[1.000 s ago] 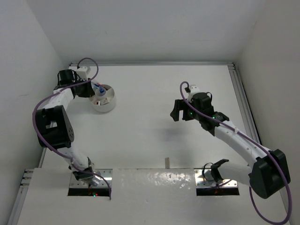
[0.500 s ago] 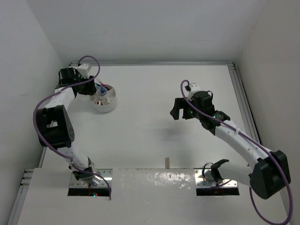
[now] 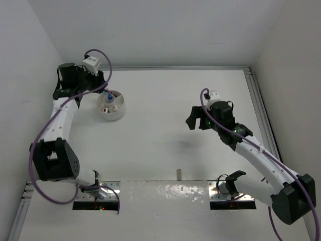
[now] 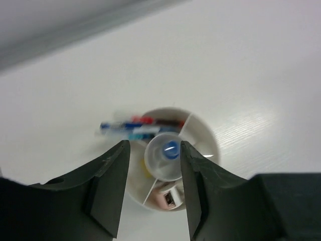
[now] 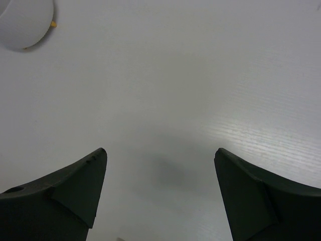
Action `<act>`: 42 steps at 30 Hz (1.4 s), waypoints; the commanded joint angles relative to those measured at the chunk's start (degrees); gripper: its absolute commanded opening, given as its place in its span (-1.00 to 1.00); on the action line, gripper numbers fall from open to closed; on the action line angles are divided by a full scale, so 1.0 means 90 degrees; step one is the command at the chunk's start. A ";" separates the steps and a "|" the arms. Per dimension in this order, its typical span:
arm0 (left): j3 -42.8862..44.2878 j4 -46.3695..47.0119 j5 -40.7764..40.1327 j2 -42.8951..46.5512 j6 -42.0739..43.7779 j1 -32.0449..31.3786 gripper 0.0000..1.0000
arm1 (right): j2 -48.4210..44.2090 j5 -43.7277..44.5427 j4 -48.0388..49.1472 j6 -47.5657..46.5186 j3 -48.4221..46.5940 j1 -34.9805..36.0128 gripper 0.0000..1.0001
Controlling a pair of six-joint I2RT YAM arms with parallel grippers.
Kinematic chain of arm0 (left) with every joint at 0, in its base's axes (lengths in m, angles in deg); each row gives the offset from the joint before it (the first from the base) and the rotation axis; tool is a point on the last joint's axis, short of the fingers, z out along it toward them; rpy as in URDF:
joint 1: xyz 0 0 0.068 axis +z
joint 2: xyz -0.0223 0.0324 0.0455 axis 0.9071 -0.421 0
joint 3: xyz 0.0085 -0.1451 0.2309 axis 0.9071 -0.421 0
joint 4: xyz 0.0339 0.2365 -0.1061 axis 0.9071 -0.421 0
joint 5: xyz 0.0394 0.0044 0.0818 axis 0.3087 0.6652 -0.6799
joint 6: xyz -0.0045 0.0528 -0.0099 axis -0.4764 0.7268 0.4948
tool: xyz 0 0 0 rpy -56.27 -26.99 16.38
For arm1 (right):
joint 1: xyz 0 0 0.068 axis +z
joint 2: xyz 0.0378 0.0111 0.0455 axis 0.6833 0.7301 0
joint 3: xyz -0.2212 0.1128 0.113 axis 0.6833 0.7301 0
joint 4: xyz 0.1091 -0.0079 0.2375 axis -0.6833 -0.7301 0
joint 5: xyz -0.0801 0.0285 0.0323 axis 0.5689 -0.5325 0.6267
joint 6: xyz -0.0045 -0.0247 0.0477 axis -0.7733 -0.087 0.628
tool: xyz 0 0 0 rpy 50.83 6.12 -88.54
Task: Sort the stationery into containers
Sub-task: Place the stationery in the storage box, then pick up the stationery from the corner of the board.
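The round white tub [image 3: 116, 112] stands at the far left of the table. In it a small blue-capped bottle [image 4: 168, 156] stands upright, with blue and red pens [image 4: 134, 125] lying behind it and a pink and white eraser [image 4: 164, 199] in a nearer compartment. My left gripper [image 4: 153, 146] hangs open above the tub [image 4: 208, 136], its fingers apart from the bottle and holding nothing. Seen from above, the left gripper [image 3: 102, 83] is just behind the bottle [image 3: 107, 97]. My right gripper [image 3: 192, 120] is open over bare table, and the right wrist view shows nothing between the fingers of this gripper [image 5: 160, 153].
A metal rail [image 3: 175, 68] runs along the table's far edge and another rail [image 3: 258, 103] down its right side. The left wall is close to the left arm. The tub [image 5: 20, 20] shows in the top left corner of the right wrist view.
The left gripper has opened and lifted back from the tub, leaving the blue-capped bottle standing in it. The right arm has shifted slightly to the right.
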 commanded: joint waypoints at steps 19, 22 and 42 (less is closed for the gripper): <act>0.0070 -0.3194 0.0311 -0.1023 0.6942 -0.7183 0.14 | -0.1520 0.0836 -0.2449 0.1298 -0.0150 -0.0450 0.77; 0.0207 -0.3215 0.0106 -0.1405 0.7266 -0.7731 0.14 | -0.1667 0.0748 -0.2498 0.1337 -0.0033 -0.0450 0.77; 0.0919 -0.3350 -0.1046 -0.3134 0.7938 -0.9245 0.03 | -0.2927 0.0562 -0.2781 0.1630 0.0836 -0.0450 0.73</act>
